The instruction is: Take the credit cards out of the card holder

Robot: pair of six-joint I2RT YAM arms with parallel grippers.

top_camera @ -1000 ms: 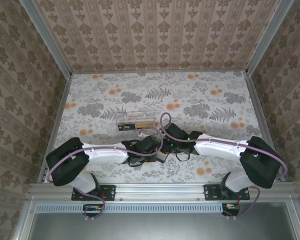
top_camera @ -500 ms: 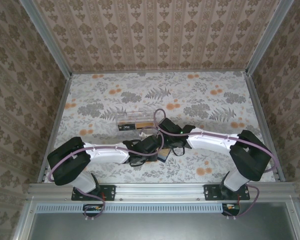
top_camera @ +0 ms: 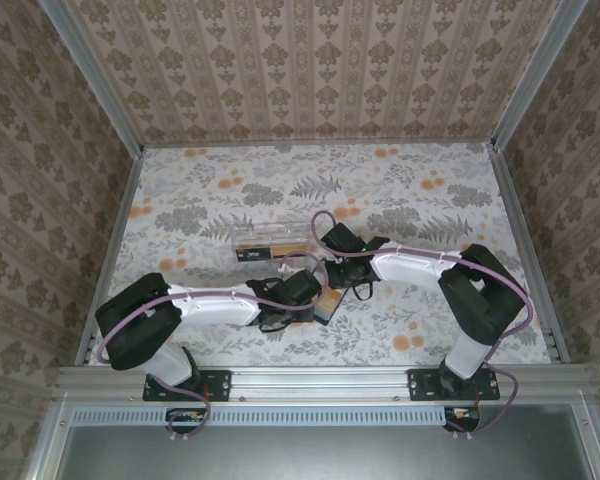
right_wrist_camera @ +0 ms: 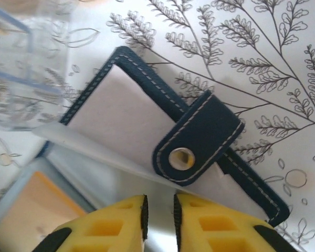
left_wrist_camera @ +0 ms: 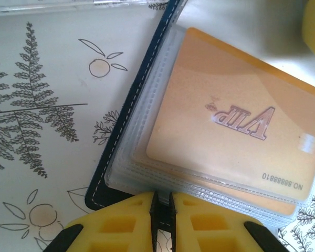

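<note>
Floral cloth with grey ferns and orange blooms covers the tabletop [top_camera: 420,200], and patterned wallpaper walls stand on three sides. From above, the card holder [top_camera: 326,305] lies open at about 6 o'clock from the tabletop's middle, close to the near edge, where the two arms meet. A clear plastic box [top_camera: 270,240] sits near it at about 11 o'clock.

The left wrist view shows the holder's navy stitched border running from 12 o'clock down to 7 o'clock. A stack of clear sleeves [left_wrist_camera: 142,157] lies inside it. An orange card [left_wrist_camera: 231,126] embossed "VIP" fills the top sleeve, and its lettering reads upside down. The left pincer [left_wrist_camera: 161,202] comes in at 6 o'clock with its yellow fingers [left_wrist_camera: 210,223] pressed nearly together, pinching the card holder's near edge.

The right wrist view shows the pale inner panel [right_wrist_camera: 121,118] and a navy strap [right_wrist_camera: 199,139] with a metal snap [right_wrist_camera: 181,157] folded across it. The right pincer [right_wrist_camera: 160,210], also at 6 o'clock, is drawn close on a translucent sleeve leaf [right_wrist_camera: 94,149] that slants across the view
</note>
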